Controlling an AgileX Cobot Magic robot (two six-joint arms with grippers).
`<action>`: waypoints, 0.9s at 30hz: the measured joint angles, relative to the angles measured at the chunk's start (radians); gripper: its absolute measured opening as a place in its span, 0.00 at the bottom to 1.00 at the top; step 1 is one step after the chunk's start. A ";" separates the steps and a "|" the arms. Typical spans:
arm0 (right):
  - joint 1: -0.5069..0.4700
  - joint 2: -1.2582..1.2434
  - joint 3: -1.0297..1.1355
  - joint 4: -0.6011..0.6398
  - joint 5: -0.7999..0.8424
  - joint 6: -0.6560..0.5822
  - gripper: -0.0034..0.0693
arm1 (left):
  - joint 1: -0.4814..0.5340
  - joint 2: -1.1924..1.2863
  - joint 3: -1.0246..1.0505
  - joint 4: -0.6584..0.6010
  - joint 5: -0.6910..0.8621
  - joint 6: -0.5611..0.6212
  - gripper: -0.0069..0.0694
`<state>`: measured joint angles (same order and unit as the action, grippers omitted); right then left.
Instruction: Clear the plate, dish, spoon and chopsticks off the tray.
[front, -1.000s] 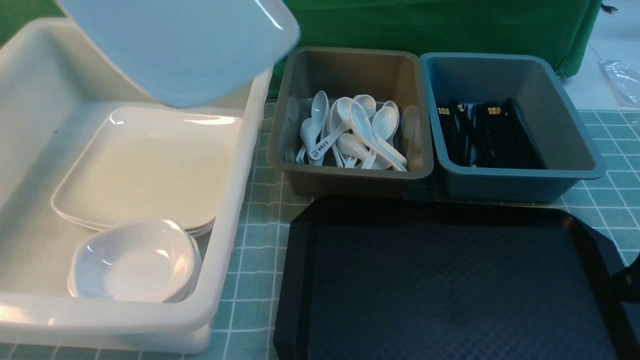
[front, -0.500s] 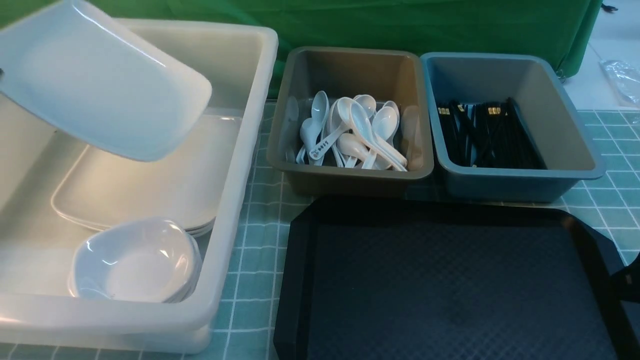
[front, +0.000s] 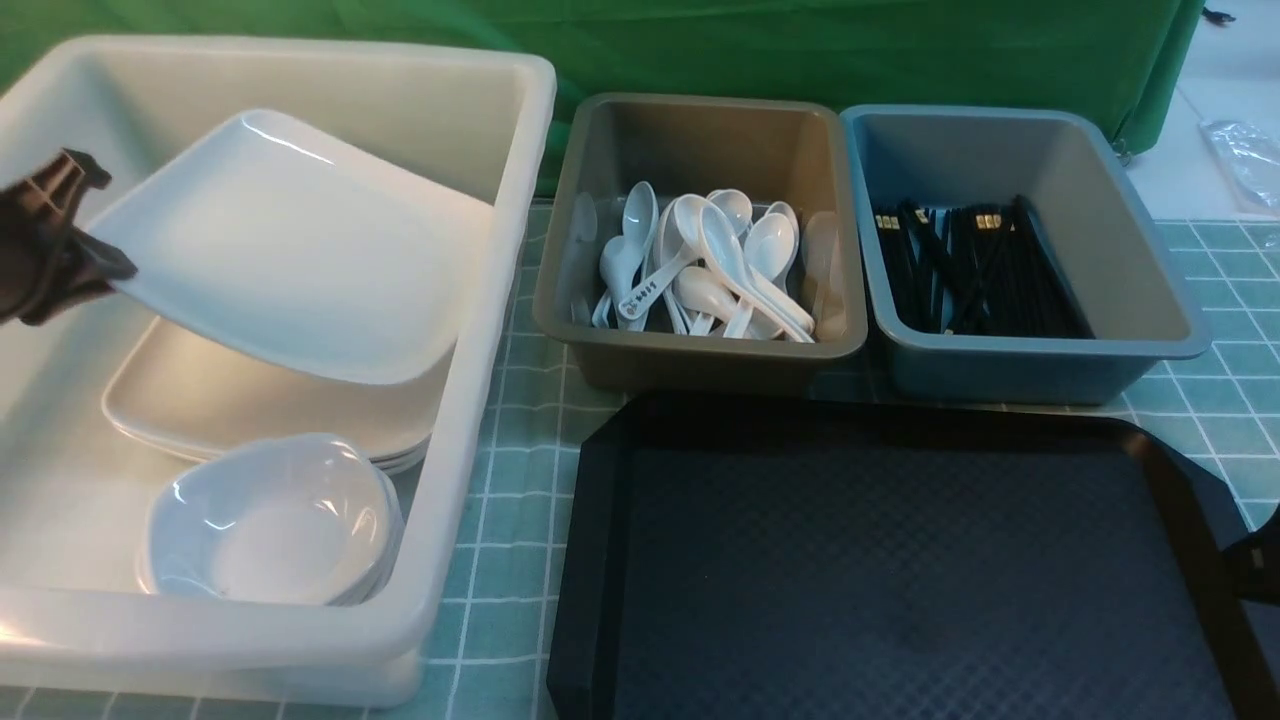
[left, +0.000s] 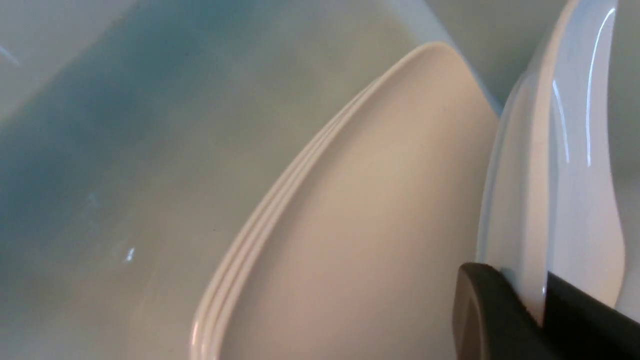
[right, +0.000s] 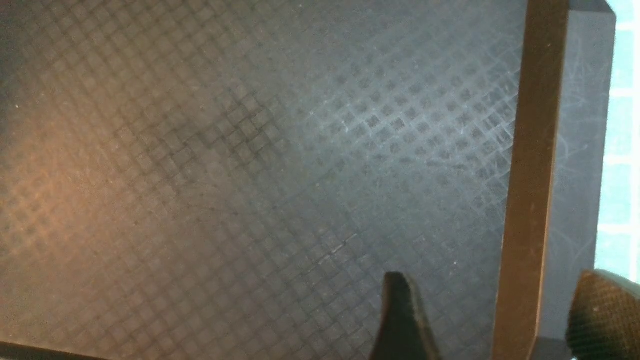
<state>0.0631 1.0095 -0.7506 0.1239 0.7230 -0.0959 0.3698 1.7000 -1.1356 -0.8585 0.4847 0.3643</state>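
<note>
the plate, a large glossy white square with rounded corners, is hanging tilted inside the white tub, its left edge raised and its right corner dipping toward the stack of plates lying on the tub floor; whether that corner is touching the stack cannot be told. the left gripper is pinching the plate's left rim with its jaws closed tight on it, and the left wrist view is showing a dark finger on each face of the thin rim. the right gripper is gripping nothing, its jaws standing wide, one finger over the floor of the tray and the other beyond the raised rim at the tray's right edge. the plate's right corner is sitting near the tub's right wall, while its far corner is standing apart from the tub's far wall. the small dishes are nesting in the tub's near right corner, just beside the stack and apart from the held plate.
</note>
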 joint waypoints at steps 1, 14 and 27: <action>0.000 0.000 0.000 0.000 0.000 0.000 0.68 | 0.000 0.000 0.000 0.034 0.009 -0.014 0.13; 0.000 0.000 0.000 0.000 -0.002 0.007 0.68 | 0.000 0.000 0.000 0.415 0.088 -0.252 0.57; 0.000 -0.095 -0.151 0.020 0.083 -0.072 0.23 | -0.034 -0.155 -0.062 0.449 0.321 -0.096 0.18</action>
<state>0.0631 0.9141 -0.9020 0.1434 0.8061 -0.1682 0.3362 1.5451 -1.1980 -0.4096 0.8057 0.2685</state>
